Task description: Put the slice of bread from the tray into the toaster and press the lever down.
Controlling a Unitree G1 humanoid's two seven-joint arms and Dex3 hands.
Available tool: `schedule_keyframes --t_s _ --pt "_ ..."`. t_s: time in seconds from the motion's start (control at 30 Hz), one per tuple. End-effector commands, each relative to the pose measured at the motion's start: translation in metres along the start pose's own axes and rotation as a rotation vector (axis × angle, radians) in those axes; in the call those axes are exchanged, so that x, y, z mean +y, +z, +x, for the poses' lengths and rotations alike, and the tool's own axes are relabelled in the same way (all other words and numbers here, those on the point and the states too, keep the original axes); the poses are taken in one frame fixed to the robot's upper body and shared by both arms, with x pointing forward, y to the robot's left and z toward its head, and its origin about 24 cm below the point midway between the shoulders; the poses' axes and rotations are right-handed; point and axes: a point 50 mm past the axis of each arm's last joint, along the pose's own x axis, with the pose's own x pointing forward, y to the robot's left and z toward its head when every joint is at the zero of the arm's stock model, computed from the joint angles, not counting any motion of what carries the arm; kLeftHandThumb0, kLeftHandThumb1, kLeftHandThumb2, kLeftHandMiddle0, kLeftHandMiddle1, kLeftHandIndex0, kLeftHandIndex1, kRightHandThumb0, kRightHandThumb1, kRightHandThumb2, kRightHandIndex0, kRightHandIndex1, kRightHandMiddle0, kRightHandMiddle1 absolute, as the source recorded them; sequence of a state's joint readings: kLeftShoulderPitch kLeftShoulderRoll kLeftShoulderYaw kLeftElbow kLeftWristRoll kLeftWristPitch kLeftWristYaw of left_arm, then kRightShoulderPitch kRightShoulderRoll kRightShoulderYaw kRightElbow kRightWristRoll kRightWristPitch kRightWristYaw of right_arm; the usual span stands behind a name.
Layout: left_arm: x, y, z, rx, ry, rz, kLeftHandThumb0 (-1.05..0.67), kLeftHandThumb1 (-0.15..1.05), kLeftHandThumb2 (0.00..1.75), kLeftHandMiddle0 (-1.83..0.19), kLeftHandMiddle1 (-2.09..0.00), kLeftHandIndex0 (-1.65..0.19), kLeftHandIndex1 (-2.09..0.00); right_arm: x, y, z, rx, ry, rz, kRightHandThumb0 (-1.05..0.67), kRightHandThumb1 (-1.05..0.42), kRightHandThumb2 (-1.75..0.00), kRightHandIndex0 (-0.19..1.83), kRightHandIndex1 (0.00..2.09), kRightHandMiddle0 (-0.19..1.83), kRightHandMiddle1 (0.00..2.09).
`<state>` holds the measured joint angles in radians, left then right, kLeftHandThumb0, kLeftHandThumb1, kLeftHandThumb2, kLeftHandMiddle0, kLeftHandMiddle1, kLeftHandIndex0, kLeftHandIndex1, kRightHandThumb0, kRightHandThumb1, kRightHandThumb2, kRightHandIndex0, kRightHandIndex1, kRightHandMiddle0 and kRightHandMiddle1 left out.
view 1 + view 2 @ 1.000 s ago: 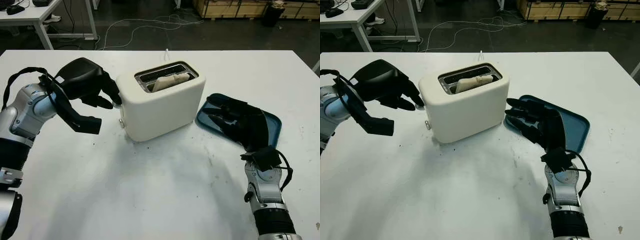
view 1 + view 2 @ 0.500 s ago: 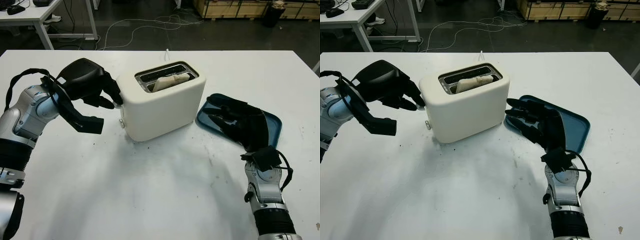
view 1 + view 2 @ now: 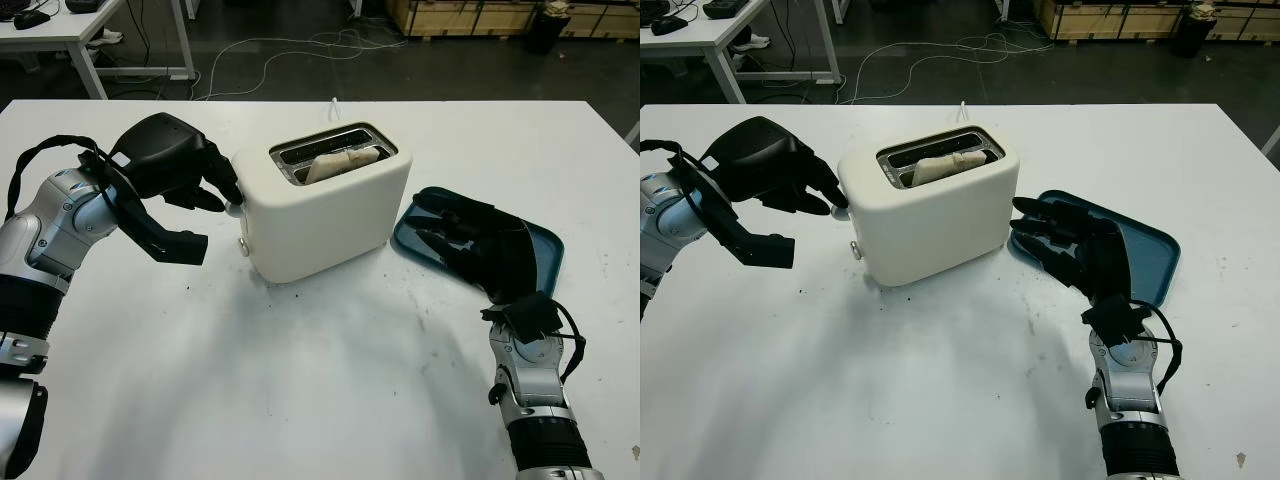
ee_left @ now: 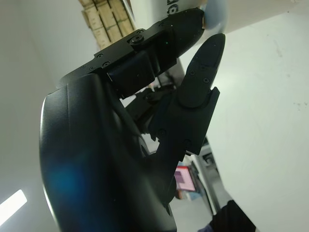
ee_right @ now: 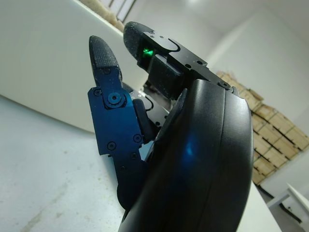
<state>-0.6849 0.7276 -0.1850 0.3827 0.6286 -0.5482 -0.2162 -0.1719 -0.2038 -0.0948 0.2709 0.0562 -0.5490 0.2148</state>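
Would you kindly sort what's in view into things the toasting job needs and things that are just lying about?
Part of the job:
toaster
slice of bread in its slot
lever, with the left hand fingertips on it
tray, under the open right hand

Just lying about:
cables on the floor
second table behind

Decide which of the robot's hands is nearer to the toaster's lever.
Left. The left hand has a fingertip at the lever on the toaster's end; the right hand is over the blue tray beyond the opposite end.
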Motion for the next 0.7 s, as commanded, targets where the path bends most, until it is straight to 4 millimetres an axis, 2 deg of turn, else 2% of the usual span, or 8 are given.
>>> schedule_keyframes --t_s 0.0,0.37,0.67 --pt "0.002 0.0 0.002 -0.002 -0.005 -0.001 -0.33 0.8 0.0 -1.15 -0.92 -1.35 0.0 -0.001 0.0 -0.001 -0.011 -0.005 -0.011 -0.4 -0.9 0.0 1.06 0.08 0.95 0.0" --pt "-0.009 0.006 0.005 -0.017 -0.011 -0.031 -0.36 0.79 0.0 -1.01 -1.35 -1.35 -0.01 -0.001 0.0 0.0 -0.017 -0.019 -0.01 -0.4 -0.9 0.0 1.06 0.08 0.96 0.0" --pt "-0.024 0.01 0.009 -0.036 -0.038 -0.099 -0.34 0.78 0.0 -1.05 -1.25 -1.36 -0.01 -0.003 0.0 -0.002 -0.016 -0.031 -0.002 -0.41 -0.91 0.0 1.05 0.08 0.96 0.0"
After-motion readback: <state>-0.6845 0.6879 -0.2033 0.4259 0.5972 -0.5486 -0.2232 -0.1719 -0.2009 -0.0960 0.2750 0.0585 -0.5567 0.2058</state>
